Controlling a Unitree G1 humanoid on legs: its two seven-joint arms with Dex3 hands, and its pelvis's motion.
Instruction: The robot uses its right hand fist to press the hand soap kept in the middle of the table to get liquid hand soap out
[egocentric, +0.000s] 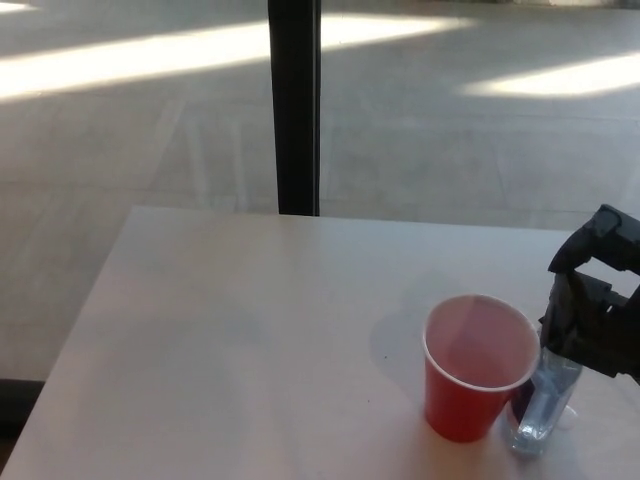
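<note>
Head view, looking down on a pale table (230, 350) with sunlit floor and a dark post (295, 105) beyond it. Only the right hand (592, 322) shows, entering from the picture's right edge; the left hand is out of view, so the right is the one placed to act.

The soap bottle (540, 405) is clear and stands upright near the table's front right, its long axis vertical. It sits directly beneath the black fingers (572, 318), which come down over its top and hide the pump head. The fingers look curled inward in a fist-like bunch, but whether they are fully clenched or resting on the pump cannot be told from here.

A red cup (478, 366) stands open-mouthed to the left of the fingers, touching or just beside the bottle, its rim about level with the fingers' lowest part.

Judging by this layout, the press calls for a straight downward push along the bottle's axis; any sideways drift could tip the bottle against the cup.
</note>
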